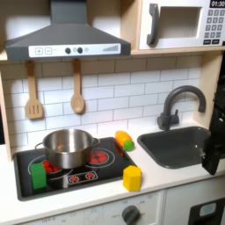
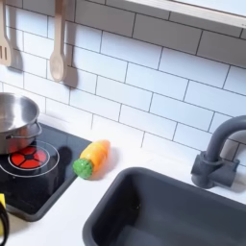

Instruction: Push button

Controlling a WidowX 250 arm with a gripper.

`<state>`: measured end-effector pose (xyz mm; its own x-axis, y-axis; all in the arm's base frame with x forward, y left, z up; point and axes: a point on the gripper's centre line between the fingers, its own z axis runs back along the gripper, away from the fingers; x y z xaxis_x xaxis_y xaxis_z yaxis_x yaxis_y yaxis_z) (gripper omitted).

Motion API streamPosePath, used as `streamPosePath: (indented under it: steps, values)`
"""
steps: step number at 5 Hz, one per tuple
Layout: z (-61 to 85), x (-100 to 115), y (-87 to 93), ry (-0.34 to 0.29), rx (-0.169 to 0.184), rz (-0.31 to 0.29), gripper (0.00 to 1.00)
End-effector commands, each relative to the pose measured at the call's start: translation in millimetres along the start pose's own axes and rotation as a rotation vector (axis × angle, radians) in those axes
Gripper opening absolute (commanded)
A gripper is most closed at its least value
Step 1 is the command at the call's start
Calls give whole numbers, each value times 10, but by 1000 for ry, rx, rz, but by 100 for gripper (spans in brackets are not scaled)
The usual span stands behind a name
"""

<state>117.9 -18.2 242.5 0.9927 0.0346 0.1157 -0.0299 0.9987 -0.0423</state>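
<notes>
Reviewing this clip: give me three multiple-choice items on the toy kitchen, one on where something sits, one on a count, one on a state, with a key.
1. Where does the toy carrot lie?
A. On the counter between the stove and the sink
B. Inside the pot
C. In the sink basin

2. How many wooden utensils hang on the tiled wall?
A. One
B. Two
C. Four

3. In what state is the microwave door?
A. Swung open
B. Removed
C. Closed

Key: 1 A, the second exterior view shows it on the white counter between the stove and the sink. 2 B, a slotted spatula and a spoon hang there in the first exterior view. 3 C, the door sits flush with its handle in front.
</notes>
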Motion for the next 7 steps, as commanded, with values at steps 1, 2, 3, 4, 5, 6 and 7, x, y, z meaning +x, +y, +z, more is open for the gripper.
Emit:
streamPosePath:
  steps: [1,2,3,4,5,6,7]
  values:
    - [-1,185,117,-55,41,28,100]
    - [-41,308,230,-60,43,86,0]
    - [-65,421,310,-80,48,119,0]
    - [-83,560,317,-113,43,127,0]
    - [-56,741,258,-171,26,114,0]
    - [-34,932,318,-219,33,147,0]
    - [-10,1170,449,-296,54,160,0]
